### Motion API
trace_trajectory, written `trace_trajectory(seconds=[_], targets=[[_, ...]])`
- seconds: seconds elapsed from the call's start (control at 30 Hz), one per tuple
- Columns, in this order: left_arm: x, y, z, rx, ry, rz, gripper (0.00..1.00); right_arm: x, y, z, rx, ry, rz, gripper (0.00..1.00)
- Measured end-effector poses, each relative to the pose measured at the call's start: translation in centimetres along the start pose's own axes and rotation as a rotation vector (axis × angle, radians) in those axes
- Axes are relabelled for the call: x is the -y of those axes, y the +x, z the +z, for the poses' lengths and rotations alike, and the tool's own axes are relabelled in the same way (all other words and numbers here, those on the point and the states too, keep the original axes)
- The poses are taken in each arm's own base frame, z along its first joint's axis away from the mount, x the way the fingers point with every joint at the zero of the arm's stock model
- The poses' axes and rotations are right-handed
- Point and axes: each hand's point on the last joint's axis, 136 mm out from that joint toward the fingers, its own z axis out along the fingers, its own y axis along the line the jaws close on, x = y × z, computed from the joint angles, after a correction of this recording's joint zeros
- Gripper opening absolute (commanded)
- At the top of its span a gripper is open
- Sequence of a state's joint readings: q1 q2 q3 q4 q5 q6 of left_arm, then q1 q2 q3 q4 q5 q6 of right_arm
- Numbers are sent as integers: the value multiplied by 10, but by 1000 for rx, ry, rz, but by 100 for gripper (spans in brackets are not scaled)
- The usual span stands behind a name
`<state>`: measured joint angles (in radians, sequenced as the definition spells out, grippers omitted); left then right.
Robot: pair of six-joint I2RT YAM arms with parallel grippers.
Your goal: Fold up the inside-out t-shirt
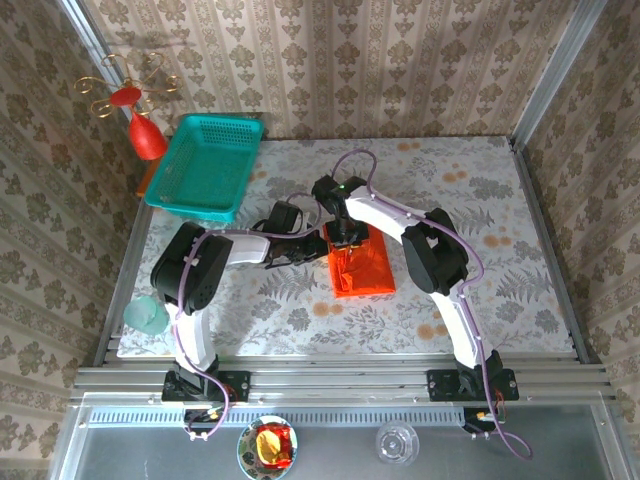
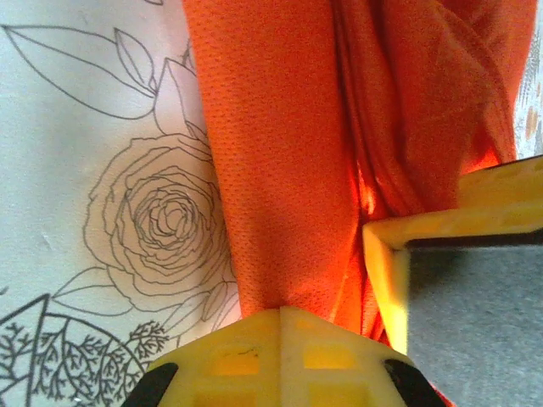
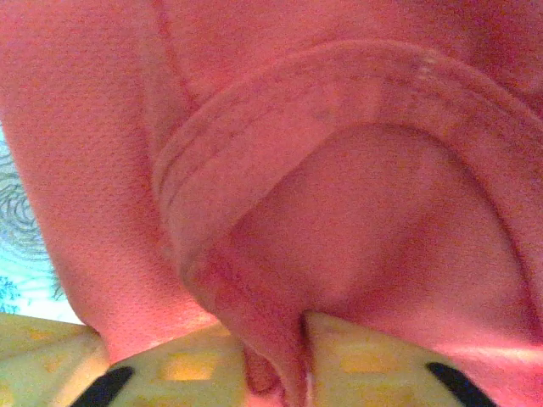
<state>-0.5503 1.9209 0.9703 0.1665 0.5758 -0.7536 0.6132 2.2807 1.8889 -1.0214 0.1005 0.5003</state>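
Left pincer (image 2: 280, 312) is shut at the shirt, right pincer (image 3: 276, 343) is closing on it.
I see cloth between the right pair of tips and bunched just ahead of them.

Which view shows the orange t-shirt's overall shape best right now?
Top external: nearly the full outline of the t-shirt shows, a compact rectangular bundle on the table. Left wrist gives close-up draped folds against the table's flower print; right wrist gives a close-up stitched hem.
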Motion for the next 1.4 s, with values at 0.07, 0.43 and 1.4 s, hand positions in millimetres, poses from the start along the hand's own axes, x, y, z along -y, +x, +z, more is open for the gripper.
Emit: trace_trajectory(seconds=[0.07, 0.43, 1.4], targets=[[-2, 1, 2, -3, -2, -7, 3, 1, 0, -1, 3, 2, -1, 9], [-2, -2, 5, 4, 11, -8, 2, 8, 5, -51, 76, -43, 6, 2], [-2, 0, -3, 30, -15, -20, 15, -22, 7, -1, -11, -232, 105, 25]])
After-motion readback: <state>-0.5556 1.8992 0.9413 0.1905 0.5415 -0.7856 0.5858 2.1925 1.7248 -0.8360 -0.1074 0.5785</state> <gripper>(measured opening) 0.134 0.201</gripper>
